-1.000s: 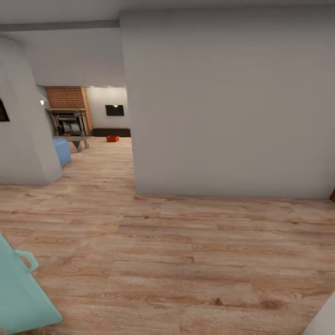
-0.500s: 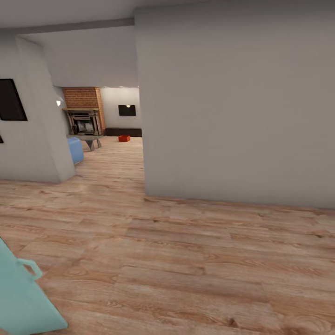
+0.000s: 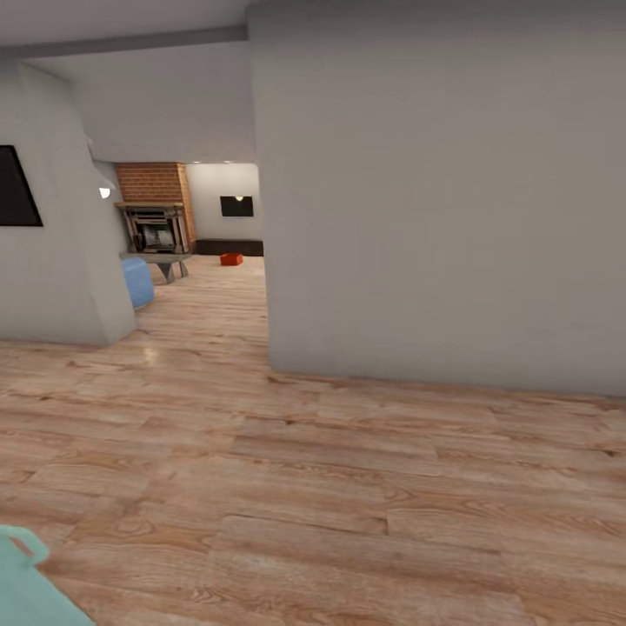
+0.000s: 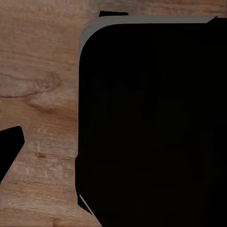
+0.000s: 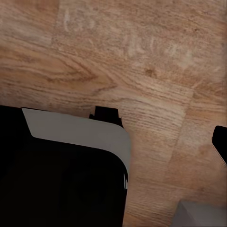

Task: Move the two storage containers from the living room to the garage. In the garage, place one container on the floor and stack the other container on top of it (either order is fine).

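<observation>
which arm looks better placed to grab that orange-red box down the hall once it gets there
Neither yet, with a slight lean to the left. The small orange-red box sits far off on the light wood-plank floor, left of centre in the head view, so the left arm's side is nearer its line. Both wrist views look down at floorboards.

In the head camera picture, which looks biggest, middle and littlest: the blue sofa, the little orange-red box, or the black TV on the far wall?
As they look in the head view:
1. blue sofa
2. black wall TV
3. orange-red storage box
All are far off, and the sofa is partly hidden by a wall, so true sizes stay unsure.
</observation>
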Available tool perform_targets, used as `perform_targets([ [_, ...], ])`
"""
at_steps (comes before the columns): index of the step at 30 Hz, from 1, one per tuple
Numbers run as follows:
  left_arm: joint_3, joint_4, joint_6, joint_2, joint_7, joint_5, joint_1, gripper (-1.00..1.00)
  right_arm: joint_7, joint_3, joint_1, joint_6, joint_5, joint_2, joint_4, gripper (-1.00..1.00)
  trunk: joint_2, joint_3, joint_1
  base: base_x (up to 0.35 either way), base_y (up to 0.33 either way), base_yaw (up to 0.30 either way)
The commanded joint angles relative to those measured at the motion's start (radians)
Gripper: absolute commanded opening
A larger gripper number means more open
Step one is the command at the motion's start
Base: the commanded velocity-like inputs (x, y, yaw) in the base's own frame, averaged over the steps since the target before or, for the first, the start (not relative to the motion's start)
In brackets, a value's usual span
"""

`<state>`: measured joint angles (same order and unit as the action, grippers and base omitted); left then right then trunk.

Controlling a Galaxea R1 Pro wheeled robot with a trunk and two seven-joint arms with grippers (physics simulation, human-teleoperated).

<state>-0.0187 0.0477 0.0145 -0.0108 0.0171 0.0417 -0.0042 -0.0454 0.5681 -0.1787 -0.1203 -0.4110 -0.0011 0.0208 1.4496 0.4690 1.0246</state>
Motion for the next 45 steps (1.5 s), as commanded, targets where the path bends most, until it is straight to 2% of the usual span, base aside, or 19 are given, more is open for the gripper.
perform_targets([
  [1,-0.001,0.000,0.001,0.000,0.001,0.004,0.000,1.00,-0.001,0.009,-0.001,-0.005,-0.007,0.002,0.002,1.00,0.000,0.001,0.000,0.231,0.000,0.000],
  [45,-0.001,0.000,0.002,-0.001,0.001,0.004,0.000,1.00,-0.001,0.008,-0.001,-0.004,-0.007,0.003,0.002,1.00,0.000,0.001,0.000,0.226,0.000,0.000],
])
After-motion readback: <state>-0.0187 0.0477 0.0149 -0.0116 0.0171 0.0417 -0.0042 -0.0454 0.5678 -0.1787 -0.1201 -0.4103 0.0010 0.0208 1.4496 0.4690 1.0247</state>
